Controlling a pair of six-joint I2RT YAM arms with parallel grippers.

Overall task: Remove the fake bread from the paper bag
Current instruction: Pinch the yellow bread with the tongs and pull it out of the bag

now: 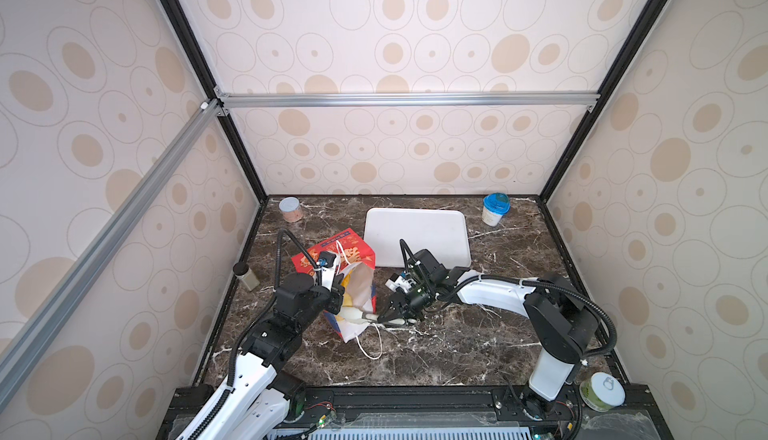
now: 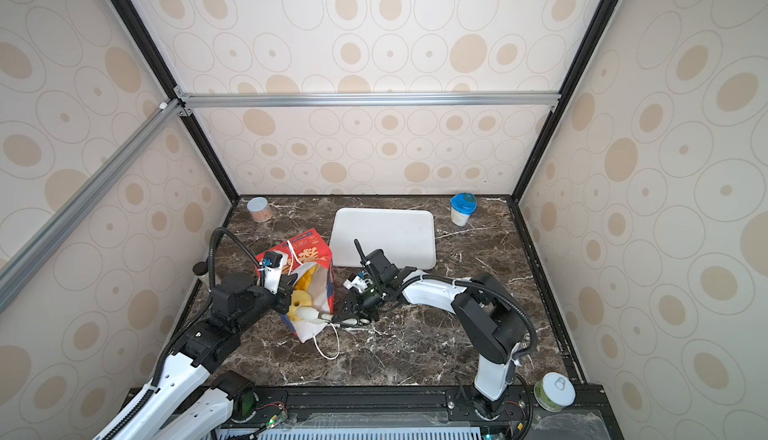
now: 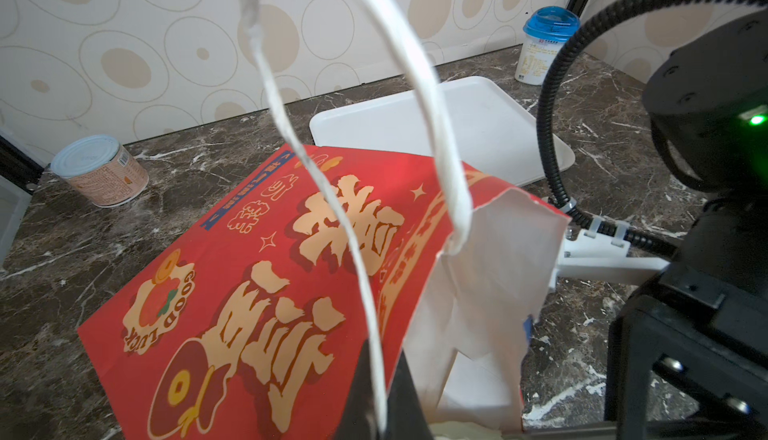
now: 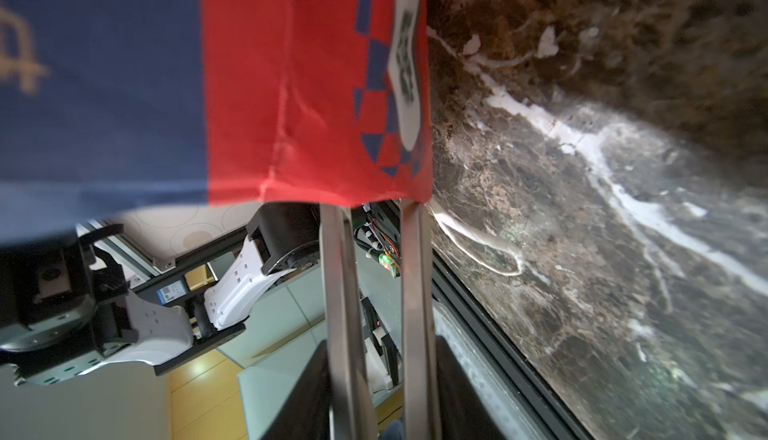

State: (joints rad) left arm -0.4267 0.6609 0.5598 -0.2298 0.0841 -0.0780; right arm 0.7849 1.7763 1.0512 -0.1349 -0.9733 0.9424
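Note:
The red paper bag point(image 1: 349, 251) point(image 2: 307, 251) lies tilted on the marble table with its white-lined mouth facing the front. My left gripper point(image 1: 338, 288) point(image 3: 380, 409) is shut on the mouth's upper rim and a white cord handle point(image 3: 419, 85), holding it up. Inside the mouth sit fake bread pieces: a yellow ring point(image 2: 300, 300) and a yellow loaf point(image 2: 305, 280). My right gripper point(image 1: 392, 313) point(image 4: 376, 375) is shut on metal tongs point(image 4: 336, 292). The tongs' pale tips reach into the mouth over the bag's lower lip point(image 4: 311, 85).
A white tray point(image 1: 415, 230) lies behind the bag. A pink can point(image 1: 289, 209) stands back left and a blue-lidded cup point(image 1: 494, 208) back right. A dark-capped jar point(image 1: 247, 278) is by the left wall, a green can point(image 1: 602, 392) on the front rail. The second cord handle point(image 1: 370, 346) trails forward.

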